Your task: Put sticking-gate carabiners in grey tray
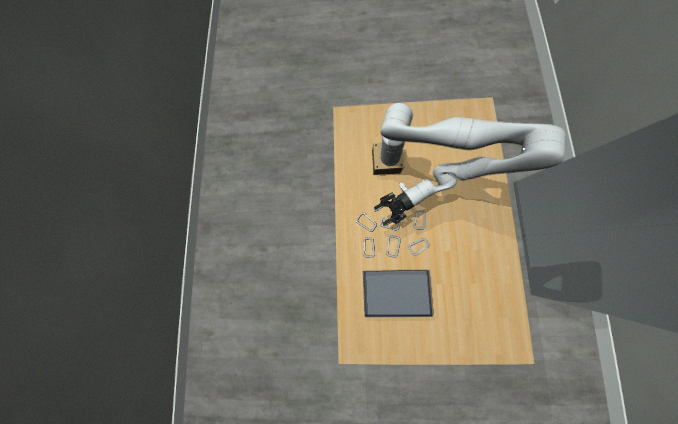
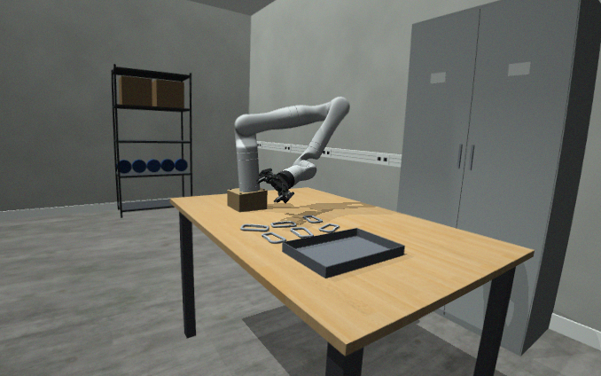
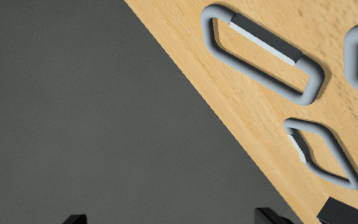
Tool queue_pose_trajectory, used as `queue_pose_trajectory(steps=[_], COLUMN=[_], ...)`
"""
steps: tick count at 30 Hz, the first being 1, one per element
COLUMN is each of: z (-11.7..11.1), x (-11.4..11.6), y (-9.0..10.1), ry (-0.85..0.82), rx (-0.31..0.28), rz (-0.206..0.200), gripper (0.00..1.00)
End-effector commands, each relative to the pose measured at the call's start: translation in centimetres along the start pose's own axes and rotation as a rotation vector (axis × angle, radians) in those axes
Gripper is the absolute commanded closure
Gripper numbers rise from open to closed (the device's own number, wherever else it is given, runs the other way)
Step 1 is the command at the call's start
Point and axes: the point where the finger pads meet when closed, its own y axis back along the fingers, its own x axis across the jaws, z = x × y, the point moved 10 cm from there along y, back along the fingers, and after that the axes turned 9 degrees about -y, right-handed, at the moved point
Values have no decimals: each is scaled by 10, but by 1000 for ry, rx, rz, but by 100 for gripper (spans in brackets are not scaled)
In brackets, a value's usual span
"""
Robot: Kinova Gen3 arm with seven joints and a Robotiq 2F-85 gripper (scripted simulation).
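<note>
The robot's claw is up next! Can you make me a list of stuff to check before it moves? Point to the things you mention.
1. Claw (image 1: 386, 215) (image 2: 271, 191) wide open, holding nothing: ok.
2. All six metal clips lying on the table (image 1: 480, 320) (image 2: 421, 284) (image 3: 200, 85), outside the tray (image 1: 398, 294) (image 2: 343, 252): ok for starting.
3. Tray has room for clips, with none inside: ok.
4. Sticky clips known: cannot tell, since nobody is pushing a gate open here.
5. Claw lined up straight down over a clip: not ok, it slants sideways above the table.
</note>
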Motion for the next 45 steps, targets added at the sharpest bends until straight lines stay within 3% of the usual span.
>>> queue_pose_trajectory(steps=[1,34,35,45], z=[0,0,3,3], x=[0,0,12,12], y=[0,0,27,27], ry=[-1,-1,21,21], rx=[0,0,-67,-67], rz=[0,0,100,100], gripper=[0,0,0,0])
